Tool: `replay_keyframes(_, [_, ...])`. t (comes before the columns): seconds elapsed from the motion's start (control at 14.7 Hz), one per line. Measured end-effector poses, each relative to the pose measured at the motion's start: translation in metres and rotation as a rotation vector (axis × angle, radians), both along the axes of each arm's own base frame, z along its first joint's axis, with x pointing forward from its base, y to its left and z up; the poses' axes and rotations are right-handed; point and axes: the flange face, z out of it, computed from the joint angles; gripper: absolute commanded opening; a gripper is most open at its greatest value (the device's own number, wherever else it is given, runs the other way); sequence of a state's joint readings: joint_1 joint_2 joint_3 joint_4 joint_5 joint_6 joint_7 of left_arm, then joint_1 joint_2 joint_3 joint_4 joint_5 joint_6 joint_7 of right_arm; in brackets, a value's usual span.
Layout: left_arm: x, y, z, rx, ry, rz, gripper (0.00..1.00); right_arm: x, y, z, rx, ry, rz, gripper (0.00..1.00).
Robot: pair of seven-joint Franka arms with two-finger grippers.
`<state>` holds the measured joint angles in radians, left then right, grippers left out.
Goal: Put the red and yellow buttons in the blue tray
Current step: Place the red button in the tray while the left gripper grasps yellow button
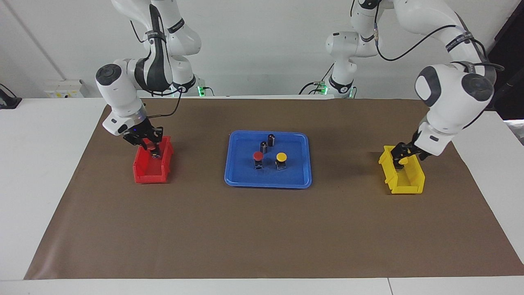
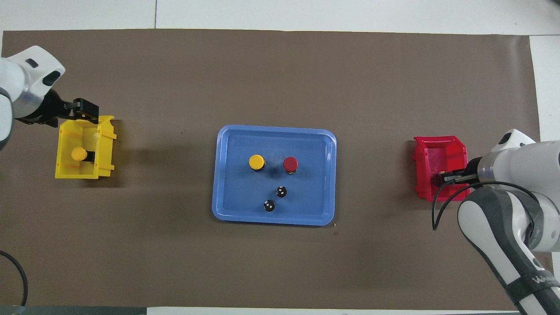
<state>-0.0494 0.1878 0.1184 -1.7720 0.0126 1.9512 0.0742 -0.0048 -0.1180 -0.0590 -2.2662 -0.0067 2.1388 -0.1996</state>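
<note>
The overhead view alone shows a yellow button (image 2: pixel 79 154) lying in the yellow bin (image 2: pixel 105 144) under the left gripper (image 1: pixel 400 160), fingers apart, while the right gripper (image 1: pixel 154 150), fingers together, reaches into the red bin (image 1: pixel 141 174); one red button (image 1: pixel 258 156) and another yellow one (image 1: pixel 281 157) stand in the blue tray (image 1: pixel 237 172)

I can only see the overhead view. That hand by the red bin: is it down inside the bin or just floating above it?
Observer: Down inside. The facing view shows the right hand low in the red bin, shut on what seems to be a red button.
Visitor: And the hand at the yellow bin?
Observer: The left hand hangs above the yellow bin, well clear of the yellow button in it.
Visitor: And those two black dots in the tray?
Observer: They are the tops of upright dark cylinders standing in the blue tray.
</note>
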Motion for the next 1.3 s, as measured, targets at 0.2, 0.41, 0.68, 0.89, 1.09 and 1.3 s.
replay_keyframes(0.2, [-0.008,0.028,-0.028,-0.019,0.000,-0.001,0.82,0.035,0.021,0.076,0.000,0.009,0.023,0.18])
replay_keyframes(0.41, [-0.014,0.019,-0.040,-0.055,0.021,0.000,0.68,0.065,0.105,0.107,0.001,-0.018,-0.051,0.16])
replay_keyframes(0.68, [-0.023,0.013,-0.048,-0.063,0.044,-0.015,0.67,0.070,0.256,0.081,0.012,-0.047,-0.167,0.16])
replay_keyframes(0.89, [-0.034,0.011,-0.056,-0.066,0.057,-0.018,0.67,0.069,0.300,0.045,0.016,-0.053,-0.188,0.17])
replay_keyframes(1.09, [-0.045,0.011,-0.068,-0.064,0.036,-0.019,0.67,0.064,0.310,0.019,0.014,-0.047,-0.206,0.18])
replay_keyframes(1.3, [-0.051,0.013,-0.074,-0.062,0.013,-0.016,0.67,0.048,0.324,-0.009,0.010,-0.039,-0.205,0.19])
